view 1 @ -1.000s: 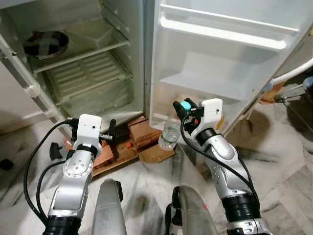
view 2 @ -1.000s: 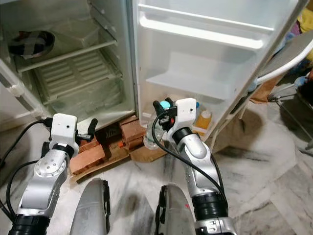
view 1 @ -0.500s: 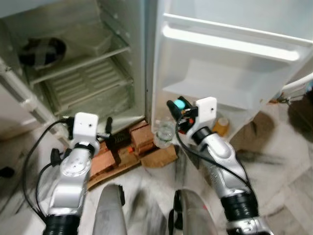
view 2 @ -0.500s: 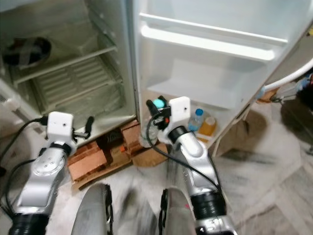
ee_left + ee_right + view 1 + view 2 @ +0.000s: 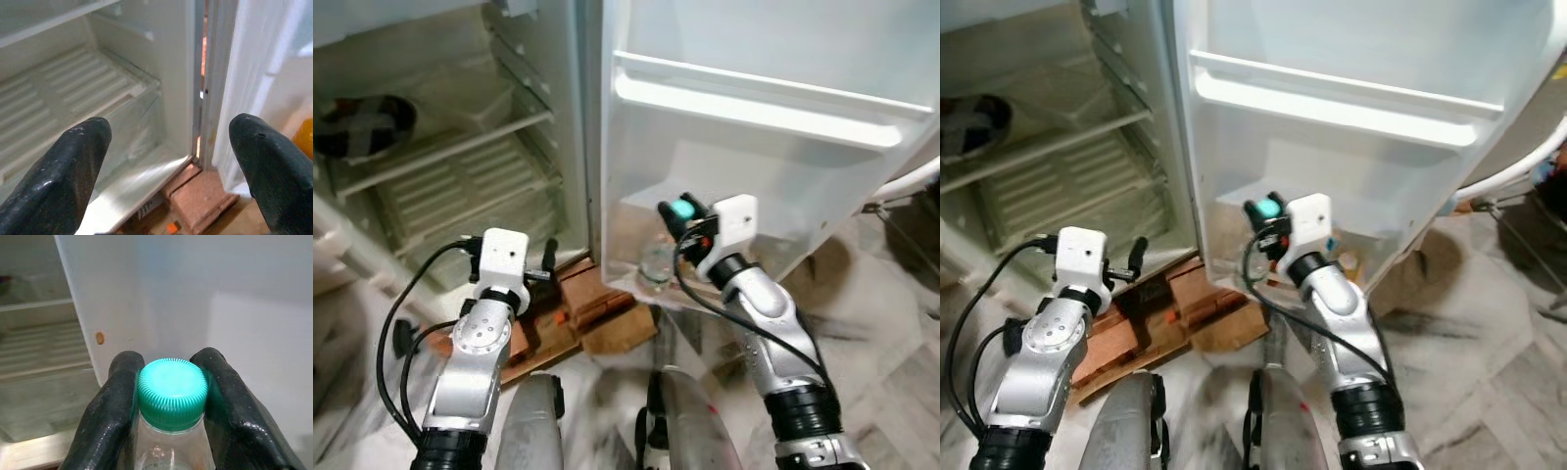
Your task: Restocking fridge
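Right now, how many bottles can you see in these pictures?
1 clearly: a clear bottle with a green cap, held at its neck by the right gripper at the fridge door. An orange shape on the door's bottom shelf may be another.

Soft, even daylight fills both head views, brightest on the glossy white plastic inner face of the open fridge door (image 5: 764, 108), where a pale sheen washes out detail. The fridge's inner compartment with its ribbed clear shelves (image 5: 440, 176) sits dimmer and greenish. Motion blur smears the grey marbled stone floor (image 5: 871, 323) and the picture edges. The wrist views are sharper, with their black fingers (image 5: 58, 176) slightly soft.
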Tool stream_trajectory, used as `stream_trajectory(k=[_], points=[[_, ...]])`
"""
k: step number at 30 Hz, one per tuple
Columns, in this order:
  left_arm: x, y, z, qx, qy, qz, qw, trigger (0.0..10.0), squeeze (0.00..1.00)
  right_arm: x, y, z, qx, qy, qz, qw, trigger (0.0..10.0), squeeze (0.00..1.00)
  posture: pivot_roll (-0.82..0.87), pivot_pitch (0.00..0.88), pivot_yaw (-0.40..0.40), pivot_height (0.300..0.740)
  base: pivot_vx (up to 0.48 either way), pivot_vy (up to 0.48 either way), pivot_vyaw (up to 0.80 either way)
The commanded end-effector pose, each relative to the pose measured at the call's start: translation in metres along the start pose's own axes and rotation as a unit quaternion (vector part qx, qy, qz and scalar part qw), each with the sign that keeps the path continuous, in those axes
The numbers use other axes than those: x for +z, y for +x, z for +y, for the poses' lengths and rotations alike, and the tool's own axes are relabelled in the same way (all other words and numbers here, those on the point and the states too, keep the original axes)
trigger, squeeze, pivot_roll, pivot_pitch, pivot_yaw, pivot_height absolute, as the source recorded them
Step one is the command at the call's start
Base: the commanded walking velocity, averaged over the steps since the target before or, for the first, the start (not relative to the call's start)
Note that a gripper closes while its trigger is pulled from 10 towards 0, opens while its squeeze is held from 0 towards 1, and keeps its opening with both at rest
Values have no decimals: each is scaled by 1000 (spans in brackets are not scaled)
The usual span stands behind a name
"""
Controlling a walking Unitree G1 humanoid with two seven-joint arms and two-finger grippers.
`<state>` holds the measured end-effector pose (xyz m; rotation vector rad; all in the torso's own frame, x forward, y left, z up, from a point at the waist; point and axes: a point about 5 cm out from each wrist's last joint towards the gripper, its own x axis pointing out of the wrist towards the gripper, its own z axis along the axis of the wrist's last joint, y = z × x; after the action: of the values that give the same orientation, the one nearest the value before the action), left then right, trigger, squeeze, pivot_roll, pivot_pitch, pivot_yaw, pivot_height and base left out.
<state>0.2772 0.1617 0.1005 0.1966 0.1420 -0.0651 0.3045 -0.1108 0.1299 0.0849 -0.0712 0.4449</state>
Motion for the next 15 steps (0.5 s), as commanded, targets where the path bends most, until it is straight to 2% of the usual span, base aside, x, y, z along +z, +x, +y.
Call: stream_trajectory(k=[1,13,15], points=[[-3,-2,5,9,2,7,1000,10000,0,4,4,10,22,4,-13,1000,10000,0,10,182,-49,651,360,0,0],[-4,-2,5,8,0,10,1000,10000,0,3,2,13,28,1,-12,1000,10000,0,6,186,-47,651,360,0,0],[-4,-2,5,11,-6,5,1000,10000,0,3,2,13,29,1,-12,1000,10000,0,5,186,-47,651,159,0,0]])
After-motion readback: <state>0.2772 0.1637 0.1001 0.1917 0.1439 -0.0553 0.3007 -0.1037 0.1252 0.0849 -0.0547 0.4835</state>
